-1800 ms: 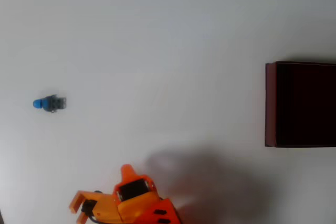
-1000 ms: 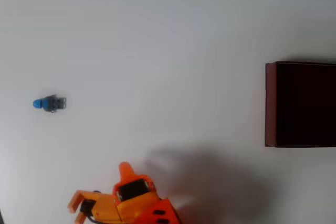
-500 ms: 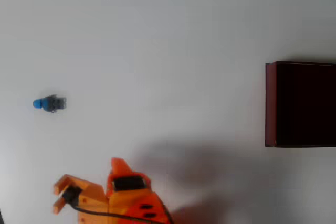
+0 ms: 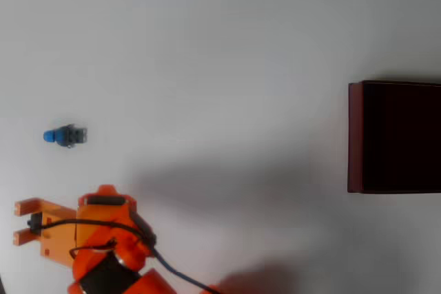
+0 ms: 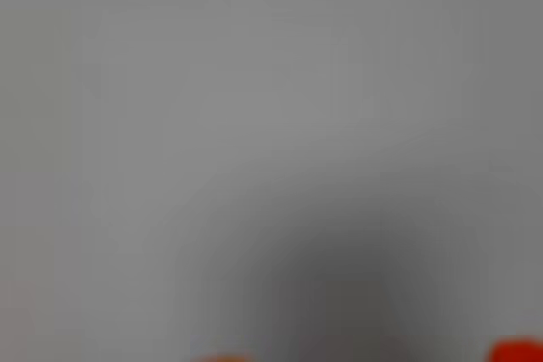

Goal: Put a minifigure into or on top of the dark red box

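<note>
Lying on the table (image 4: 207, 46), the minifigure (image 4: 65, 135) sits near the open tool (image 4: 21, 222)

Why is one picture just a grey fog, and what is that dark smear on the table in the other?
The wrist view is badly out of focus: pale table with a soft dark patch, probably a shadow. In the overhead view, the smear is the orange arm's shadow on the white table, stretching toward the dark red box; the minifigure looks fairly sharp.
</note>
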Controlling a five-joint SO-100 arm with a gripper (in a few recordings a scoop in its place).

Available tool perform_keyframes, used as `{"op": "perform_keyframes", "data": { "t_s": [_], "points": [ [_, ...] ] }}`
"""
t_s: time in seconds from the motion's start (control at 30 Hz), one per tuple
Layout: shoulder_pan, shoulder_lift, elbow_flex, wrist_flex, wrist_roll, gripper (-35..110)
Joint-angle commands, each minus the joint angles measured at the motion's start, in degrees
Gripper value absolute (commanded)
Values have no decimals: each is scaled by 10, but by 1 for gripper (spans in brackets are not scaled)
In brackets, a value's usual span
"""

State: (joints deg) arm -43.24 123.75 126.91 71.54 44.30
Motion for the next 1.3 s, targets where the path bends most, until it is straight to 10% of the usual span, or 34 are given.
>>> {"op": "perform_keyframes", "data": {
  "t_s": [0.0,0.63,1.27],
  "points": [
    [-11,-7,-62,54,3,15],
    [-35,39,-50,134,40,15],
    [-58,-439,-311,70,18,17]
  ]
}}
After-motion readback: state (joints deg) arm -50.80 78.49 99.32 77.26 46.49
